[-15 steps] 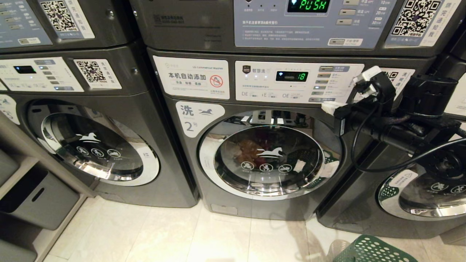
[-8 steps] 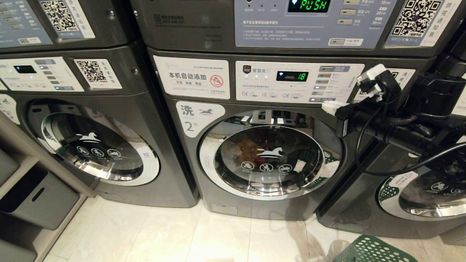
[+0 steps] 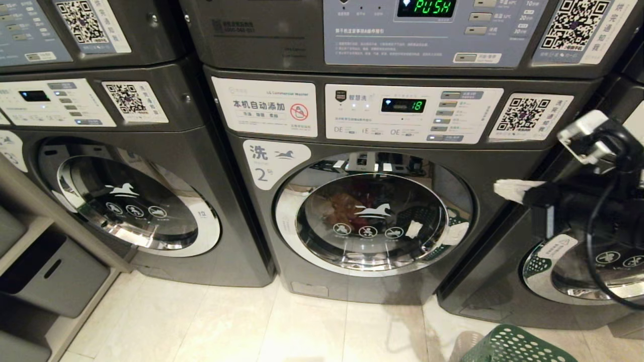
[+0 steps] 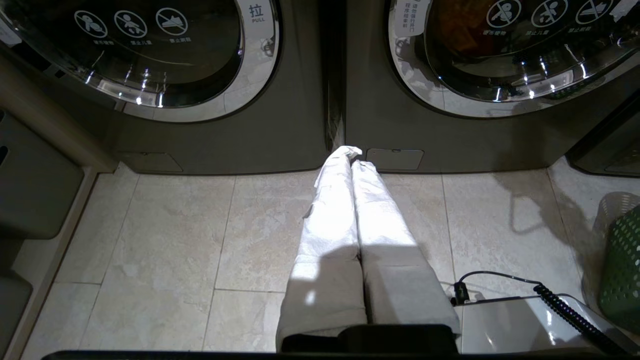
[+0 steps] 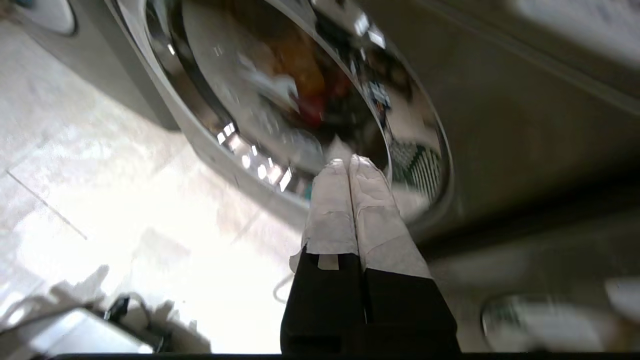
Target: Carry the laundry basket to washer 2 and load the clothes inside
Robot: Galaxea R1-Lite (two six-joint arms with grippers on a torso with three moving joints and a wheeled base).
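Observation:
Washer 2 [image 3: 372,216] stands in the middle, its numeral 2 label [image 3: 266,161] at the door's upper left. The chrome-rimmed door is closed. The clothes [image 3: 342,206] show orange and red behind the glass, and also in the right wrist view [image 5: 300,65]. My right gripper [image 3: 503,190] is shut and empty, its white-wrapped fingertips level with the door's upper right edge and apart from it [image 5: 348,162]. My left gripper [image 4: 352,152] is shut and empty, held low over the floor before the gap between two washers. The green laundry basket [image 3: 513,347] stands on the floor at lower right [image 4: 622,265].
A matching grey washer [image 3: 131,201] stands to the left and another [image 3: 578,271] to the right, behind my right arm. Dryers with a green PUSH display [image 3: 426,7] sit on top. Grey shelf bins [image 3: 50,271] line the far left. Pale floor tiles [image 3: 251,327] lie in front.
My right arm has drawn back to the right, from the control panel's right end to beside the door's upper right. The left arm and the door are unchanged.

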